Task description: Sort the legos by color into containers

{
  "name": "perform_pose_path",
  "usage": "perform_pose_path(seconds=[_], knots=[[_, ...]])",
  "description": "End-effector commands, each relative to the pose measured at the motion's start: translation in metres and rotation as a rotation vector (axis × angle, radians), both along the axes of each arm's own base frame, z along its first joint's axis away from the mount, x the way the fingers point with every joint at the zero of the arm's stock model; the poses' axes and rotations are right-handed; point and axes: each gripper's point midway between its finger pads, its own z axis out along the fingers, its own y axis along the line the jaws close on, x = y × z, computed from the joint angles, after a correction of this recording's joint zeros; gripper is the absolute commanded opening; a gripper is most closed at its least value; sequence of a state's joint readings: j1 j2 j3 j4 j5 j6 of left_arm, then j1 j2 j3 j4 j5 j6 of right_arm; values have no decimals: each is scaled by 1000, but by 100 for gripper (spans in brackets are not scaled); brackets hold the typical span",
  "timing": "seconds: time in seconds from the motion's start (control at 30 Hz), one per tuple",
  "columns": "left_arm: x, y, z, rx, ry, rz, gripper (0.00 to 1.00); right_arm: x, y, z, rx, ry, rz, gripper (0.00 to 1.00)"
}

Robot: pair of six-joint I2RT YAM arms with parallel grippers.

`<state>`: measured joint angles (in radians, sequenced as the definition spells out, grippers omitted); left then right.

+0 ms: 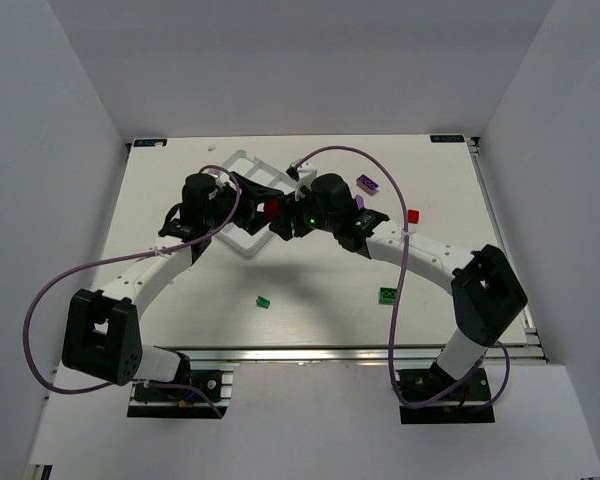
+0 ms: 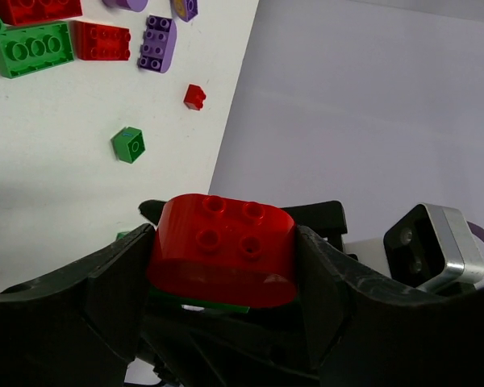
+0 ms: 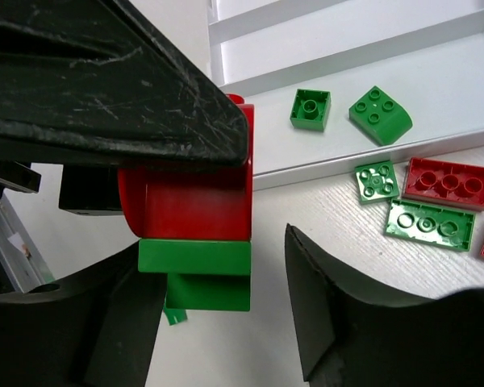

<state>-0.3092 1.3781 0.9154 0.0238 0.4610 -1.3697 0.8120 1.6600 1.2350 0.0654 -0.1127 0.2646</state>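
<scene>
Red rounded brick [image 2: 218, 238], four studs up, nearest the left wrist lens. It is clamped across its flanks by the left gripper [image 2: 224, 270], fingers pressed on both sides, and is held off the table. Green brick [image 3: 195, 270] is stuck to its underside; a green sliver also shows beneath the red in the left wrist view.

Right gripper [image 3: 222, 266]: spread wide, straddling the green brick. One finger [image 3: 105, 322], at 8 o'clock, sits just beside it; the other [image 3: 347, 322], at 4 o'clock, stands apart from it. Judged purpose: a two-colour stack cannot go into one compartment, so one arm anchors the red half while the other is placed to pull off the green.

White tray [image 3: 306, 165]: at 12 to 2 o'clock in the right wrist view, long compartments parted by low walls. The nearest compartment holds two green bricks [image 3: 310, 109], so it is the likely home for the green piece. Overhead, the tray's corner [image 1: 242, 157] shows at 11 o'clock of the meeting grippers.

Unsorted stock on the table [image 1: 180, 310]:
- Just outside the tray wall: flat green square [image 3: 377, 180], red brick [image 3: 452, 184], long green brick [image 3: 430, 224].
- Overhead, by clock position from the grippers: purple brick [image 1: 367, 184] between 2 and 3 o'clock, small red brick [image 1: 413, 215] at 3, green block [image 1: 387, 295] at 4, small green brick [image 1: 263, 301] at 6, all well apart.

Status: sorting judged partly done. Which compartment takes red cannot be told.
</scene>
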Motion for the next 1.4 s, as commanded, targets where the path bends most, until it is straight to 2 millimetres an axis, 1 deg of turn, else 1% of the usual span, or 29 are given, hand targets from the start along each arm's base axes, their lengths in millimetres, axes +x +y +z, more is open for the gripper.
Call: perform_pose_path(seconds=[0.0, 0.03, 0.1, 0.2, 0.23, 0.3, 0.43, 0.47, 0.5, 0.57, 0.6, 0.77, 0.9, 1.03, 1.23, 1.37], knots=[[-6, -2, 26, -55, -69, -6, 17, 6, 17, 33, 83, -76, 47, 58], [-7, -2, 25, -58, -64, -5, 17, 5, 18, 32, 84, -75, 51, 54], [-7, -2, 26, -61, -68, -3, 17, 4, 19, 32, 85, -74, 59, 49], [-7, -1, 25, -69, -68, 2, 17, 3, 19, 34, 86, -90, 78, 34], [-7, -1, 24, -71, -62, 3, 17, 2, 19, 36, 89, -95, 87, 21], [-8, -1, 24, -74, -62, 4, 17, -1, 20, 37, 94, -93, 115, 1], [-5, 1, 24, -79, -70, 20, 16, -1, 15, 41, 104, -89, 121, 0], [-5, 1, 22, -81, -69, 25, 15, -2, 13, 38, 103, -78, 124, 0], [-4, 2, 20, -85, -73, 30, 15, -2, 10, 41, 110, -81, 125, 0], [0, 4, 20, -108, -77, 44, 15, -5, 6, 38, 111, -72, 132, 0], [0, 6, 16, -111, -70, 49, 15, -6, 3, 41, 116, -75, 130, 0], [13, 15, 13, -112, -69, 70, 15, -9, -3, 40, 120, -66, 136, 0], [19, 20, 14, -109, -74, 78, 14, -9, -5, 41, 121, -68, 139, 0], [25, 27, 10, -108, -67, 89, 14, -10, -6, 40, 119, -68, 145, 0], [31, 32, 3, -98, -56, 95, 14, -12, -9, 40, 117, -71, 150, 0], [35, 35, 3, -93, -59, 96, 14, -12, -11, 39, 113, -72, 150, 0]])
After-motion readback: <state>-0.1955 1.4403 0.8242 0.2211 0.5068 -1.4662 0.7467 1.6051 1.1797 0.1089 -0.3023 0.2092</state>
